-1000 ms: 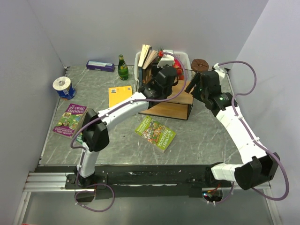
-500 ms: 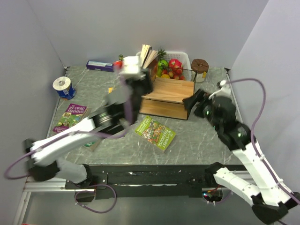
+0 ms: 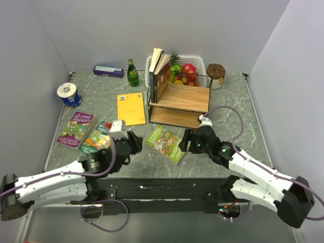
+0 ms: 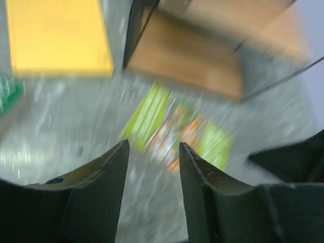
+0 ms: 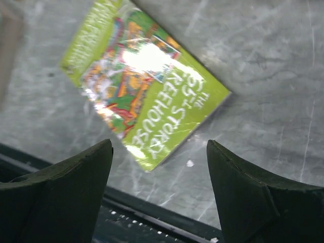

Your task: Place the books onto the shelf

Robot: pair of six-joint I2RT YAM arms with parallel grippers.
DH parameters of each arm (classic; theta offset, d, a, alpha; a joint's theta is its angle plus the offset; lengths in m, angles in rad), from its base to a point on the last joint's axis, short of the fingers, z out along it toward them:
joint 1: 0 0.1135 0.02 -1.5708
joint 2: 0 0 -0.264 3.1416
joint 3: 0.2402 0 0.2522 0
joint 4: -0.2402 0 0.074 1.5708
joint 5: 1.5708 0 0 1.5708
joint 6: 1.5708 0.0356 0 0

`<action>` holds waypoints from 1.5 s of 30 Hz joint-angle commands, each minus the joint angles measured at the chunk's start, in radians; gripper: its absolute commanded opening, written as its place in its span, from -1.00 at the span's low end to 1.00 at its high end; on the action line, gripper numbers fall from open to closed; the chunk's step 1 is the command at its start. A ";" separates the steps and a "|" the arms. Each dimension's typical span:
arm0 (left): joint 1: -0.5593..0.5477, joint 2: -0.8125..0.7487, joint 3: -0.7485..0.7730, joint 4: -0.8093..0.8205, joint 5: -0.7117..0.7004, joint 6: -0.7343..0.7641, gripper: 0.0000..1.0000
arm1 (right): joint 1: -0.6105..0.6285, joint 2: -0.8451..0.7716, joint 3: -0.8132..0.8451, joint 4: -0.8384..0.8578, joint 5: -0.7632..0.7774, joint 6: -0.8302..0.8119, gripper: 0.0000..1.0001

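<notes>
Both left claw (image 3: 133, 144) and right claw (image 3: 184, 142) agape, empty, flanking green book (image 3: 167, 144); shelf (image 3: 183, 97) beyond

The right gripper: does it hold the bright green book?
No, the bright green book lies flat on the table and the right gripper hangs open above it.

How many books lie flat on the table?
4: a purple cartoon paperback far left, a green paperback beside it, a yellow book left of the wooden shelf, a bright green cartoon paperback in the middle. More may be hidden.
</notes>
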 commanded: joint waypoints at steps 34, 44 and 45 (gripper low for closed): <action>0.323 0.294 -0.185 0.143 0.239 -0.322 -0.01 | 0.105 0.464 -0.070 0.372 -0.254 -0.011 0.30; 0.322 -0.020 -0.176 -0.081 0.143 -0.342 -0.03 | 0.377 0.320 -0.021 0.350 -0.082 -0.039 0.49; 0.322 -0.049 -0.177 -0.090 0.145 -0.337 -0.03 | 0.376 0.265 -0.025 0.327 -0.003 -0.025 0.51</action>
